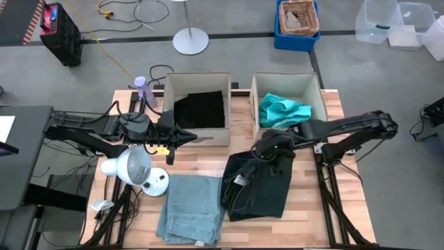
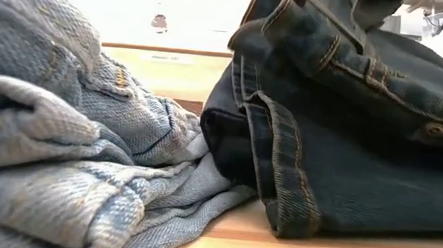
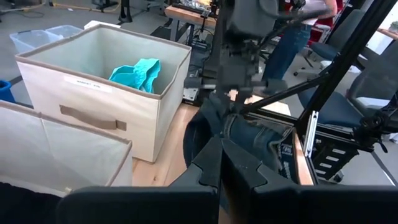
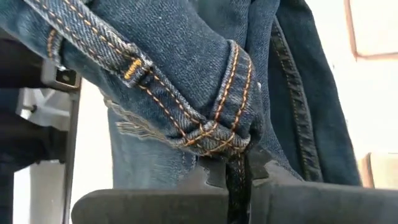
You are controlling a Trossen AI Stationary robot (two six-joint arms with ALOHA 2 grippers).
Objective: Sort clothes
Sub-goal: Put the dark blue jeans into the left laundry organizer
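Dark denim is clamped in the right pincer (image 4: 235, 177), whose two fingers are pressed together on a stitched fold of the dark jeans (image 1: 260, 184). In the high view the right pincer (image 1: 267, 154) is seen over the upper edge of that garment, near the middle of the table (image 1: 201, 163), with part of the cloth raised and bunched beneath it while the rest is spread on the wood below. In the low view the dark jeans (image 2: 346, 133) are seen draped in heavy folds, their lower hem resting on the table edge and touching the light blue jeans (image 2: 71, 145).

The light blue jeans (image 1: 191, 208) are laid flat at the front of the table, just beside the dark pair and to its left. Behind the right pincer stands the right beige box (image 1: 288, 83), in which the teal shirt (image 1: 281, 111) is lying crumpled. The same shirt (image 3: 140, 71) is seen inside that box in the left wrist view.

The left pincer (image 1: 186, 137) is held in front of the left beige box (image 1: 198, 80), pointing towards the right arm, with its fingers drawn close together and nothing between them. The black cloth (image 1: 201, 110) is lying inside that left box. A white lamp (image 1: 132, 168) is set near the table's left edge, beneath the left arm.
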